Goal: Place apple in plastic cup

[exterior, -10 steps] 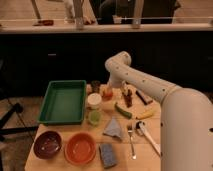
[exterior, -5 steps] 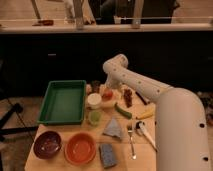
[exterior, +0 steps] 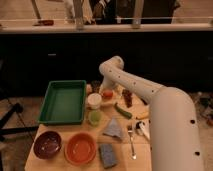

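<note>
The arm (exterior: 137,86) arches down from its elbow, the tool (exterior: 106,89) wide open at the apple (exterior: 108,94).

a pale counter (exterior: 150,27) tops dark cabinets (exterior: 45,55) behind the wooden table (exterior: 125,161).

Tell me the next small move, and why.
Probably ease the gripper down and close on the apple: it hangs open right over the apple, not visibly gripping it; the plastic cup stands close by, in front of the white cup.
</note>
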You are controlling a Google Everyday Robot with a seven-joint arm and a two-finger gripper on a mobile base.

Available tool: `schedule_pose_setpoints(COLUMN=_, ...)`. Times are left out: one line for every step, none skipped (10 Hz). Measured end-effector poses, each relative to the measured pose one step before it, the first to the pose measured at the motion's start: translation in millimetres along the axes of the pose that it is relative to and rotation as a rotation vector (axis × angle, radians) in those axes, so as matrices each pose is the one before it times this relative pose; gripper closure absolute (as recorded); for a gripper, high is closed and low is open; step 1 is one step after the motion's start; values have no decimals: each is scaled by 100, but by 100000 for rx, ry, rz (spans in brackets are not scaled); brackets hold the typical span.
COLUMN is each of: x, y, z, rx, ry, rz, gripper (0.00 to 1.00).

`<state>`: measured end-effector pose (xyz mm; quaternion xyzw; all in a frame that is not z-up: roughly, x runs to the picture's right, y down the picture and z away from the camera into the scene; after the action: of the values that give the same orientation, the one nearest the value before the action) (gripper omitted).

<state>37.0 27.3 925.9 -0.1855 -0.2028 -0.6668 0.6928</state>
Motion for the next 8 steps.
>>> schedule_pose_setpoints(x=0, y=346, z=-9, rx=-312, ry=17, rz=433, gripper=20)
schedule_pose_setpoints(x=-20, y=-180, z=5, rx=171, ry=-84, rz=-122, gripper=20)
schedule_pose_setpoints(x=-34, y=-141, z=31, rx=139, ry=104, rz=-87, gripper=20)
schedule_pose_setpoints(x=-6, y=38, z=-76, rx=216, ry=954, rz=220, gripper=20)
schedule_pose_setpoints(x=-3, y=212, z=-19, rx=468, ry=1812, rz=407, gripper=20)
schedule_pose_setpoints(x=96, y=212, z=20, rx=501, ry=1067, rz=382, gripper=20)
schedule_pose_setpoints(x=51, y=8, z=121, rx=514, ry=411, rz=151, gripper=20)
schedule_pose_setpoints(x=164, y=-123, z=264, rx=753, ry=376, rz=-46, gripper=20)
